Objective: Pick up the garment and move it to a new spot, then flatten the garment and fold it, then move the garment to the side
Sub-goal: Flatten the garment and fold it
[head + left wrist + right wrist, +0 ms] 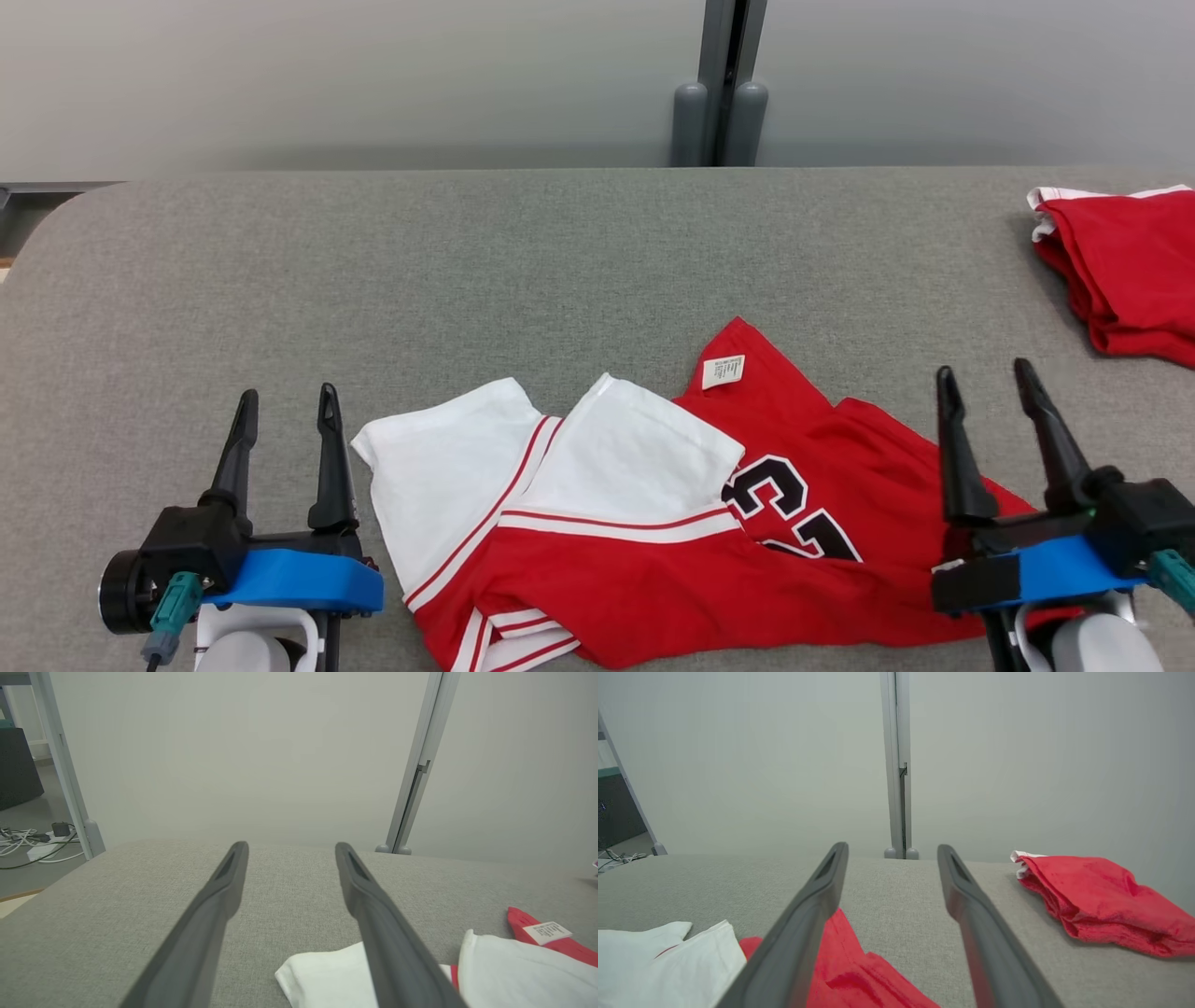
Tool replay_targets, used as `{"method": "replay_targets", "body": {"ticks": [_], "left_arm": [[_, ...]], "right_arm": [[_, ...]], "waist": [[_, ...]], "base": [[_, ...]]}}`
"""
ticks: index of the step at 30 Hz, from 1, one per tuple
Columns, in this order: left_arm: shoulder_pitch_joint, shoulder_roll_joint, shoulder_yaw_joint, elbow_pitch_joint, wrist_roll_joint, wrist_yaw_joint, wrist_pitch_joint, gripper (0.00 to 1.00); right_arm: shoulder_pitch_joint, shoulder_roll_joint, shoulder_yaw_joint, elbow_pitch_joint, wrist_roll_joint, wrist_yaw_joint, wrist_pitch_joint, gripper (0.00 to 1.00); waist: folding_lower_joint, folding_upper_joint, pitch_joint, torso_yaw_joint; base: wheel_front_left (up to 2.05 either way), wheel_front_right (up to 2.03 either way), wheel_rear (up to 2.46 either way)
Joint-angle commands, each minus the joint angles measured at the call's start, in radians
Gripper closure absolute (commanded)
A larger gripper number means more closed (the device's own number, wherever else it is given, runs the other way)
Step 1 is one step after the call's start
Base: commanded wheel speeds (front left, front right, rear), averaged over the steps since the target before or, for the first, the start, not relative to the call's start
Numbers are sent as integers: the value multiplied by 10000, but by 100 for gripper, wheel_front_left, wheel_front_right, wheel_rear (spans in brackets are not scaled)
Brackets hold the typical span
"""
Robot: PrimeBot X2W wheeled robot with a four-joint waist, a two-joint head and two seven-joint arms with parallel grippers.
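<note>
grey fabric counter (467, 280), pale wall panels behind with a grey post (721, 84) at the joint. garment (653, 560), a red jersey with white sleeves and red-and-white striped trim, lies crumpled at the near edge of the counter, about midway between the two arms. white sleeves bunched on its left side, one lapping over the other. red body spread to the right, black number (789, 509) partly covered by a fold. white care label (724, 371) faces up on the far red corner. left end effector (288, 394) at lower left, fingers spread wide, bare counter between them, just beside the white sleeve and apart from it. right end effector (983, 370) at lower right, fingers also spread wide and gripping no cloth; its body overlaps the jersey's right-hand red edge in the head view, cannot tell whether it touches. right wrist view has red cloth running under its left finger, grey counter in the gap. second red garment (1130, 271), white-edged and folded, sits at the far right of the counter, well apart from the jersey.
</note>
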Motion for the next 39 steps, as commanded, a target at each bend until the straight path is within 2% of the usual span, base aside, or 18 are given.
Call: {"method": "replay_targets", "body": {"ticks": [1,8,17,27,31,39], "left_arm": [[-47,-7,-6,32,73,-25,-47,0],[-24,-7,1,98,91,-36,-47,0],[-193,14,-595,1691,-4,-202,-47,0],[6,390,-1447,3163,-236,-341,374,0],[228,598,-1838,3234,-338,-371,594,0],[742,667,-2346,2771,-870,-352,1682,0]], "right_arm": [[-169,25,191,152,-29,1,-92,0],[-391,39,495,506,54,1,-138,0],[-522,47,511,796,33,1,-162,0],[-528,47,456,931,112,1,-172,0],[-419,47,386,905,82,1,-174,0],[-258,48,291,898,79,1,-175,0]], "waist": [[0,0,-26,35],[0,0,-78,81],[0,0,25,-4],[0,0,70,-86],[0,0,71,-89],[0,0,62,-44]], "base": [[0,0,0],[0,0,0],[0,0,0],[0,0,0],[0,0,0],[0,0,0]]}}
